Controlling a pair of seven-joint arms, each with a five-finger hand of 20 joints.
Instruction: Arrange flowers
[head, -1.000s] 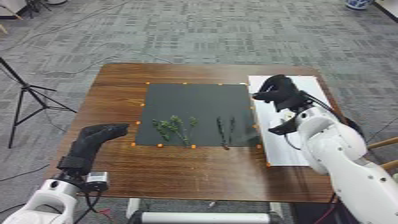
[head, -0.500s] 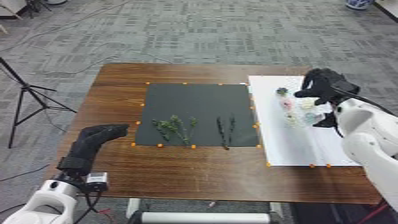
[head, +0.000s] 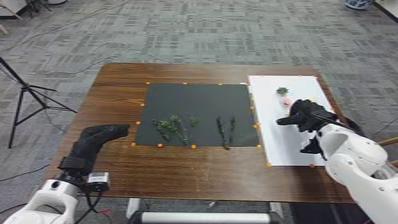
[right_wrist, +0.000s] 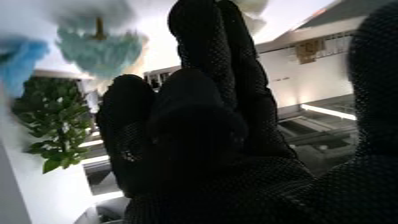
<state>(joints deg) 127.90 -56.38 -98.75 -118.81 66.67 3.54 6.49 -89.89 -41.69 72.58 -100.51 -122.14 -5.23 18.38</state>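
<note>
Namely, items on and about the brown table (head: 115, 180), as seen from the head:

- One dark mat (head: 197, 102), middle of the table; orange markers (head: 194, 146) along its edges.
- Green sprigs (head: 177, 128), lying on the mat near its seven o'clock.
- Two dark stems (head: 222, 134), side by side on the mat, between four and five o'clock.
- One white board (head: 289, 155), at the mat's three o'clock.
- One small green flower (head: 282, 91), on the board toward twelve o'clock.
- One pink flower (head: 286, 101), just beside it on the six o'clock side, near the right hand (head: 306, 114).
- Right hand, over the board, at the mat's three o'clock; fingers extended, spread in part. Whether they touch or hold a flower, cannot tell.
- Left hand (head: 102, 132), between the mat's eight and nine o'clock, apart from the mat; fingers loosely bent and close together.
- One black tripod (head: 31, 90), on the floor at the table's ten o'clock.

From the right wrist:

- Right hand (right_wrist: 240, 190), fingers mostly upright, a wide gap on one side.
- One pale teal flower (right_wrist: 102, 47) with a brown stem, near the fingers.
- One blue flower (right_wrist: 22, 60), near the teal one.
- One leafy green sprig (right_wrist: 58, 122), near both.
</note>
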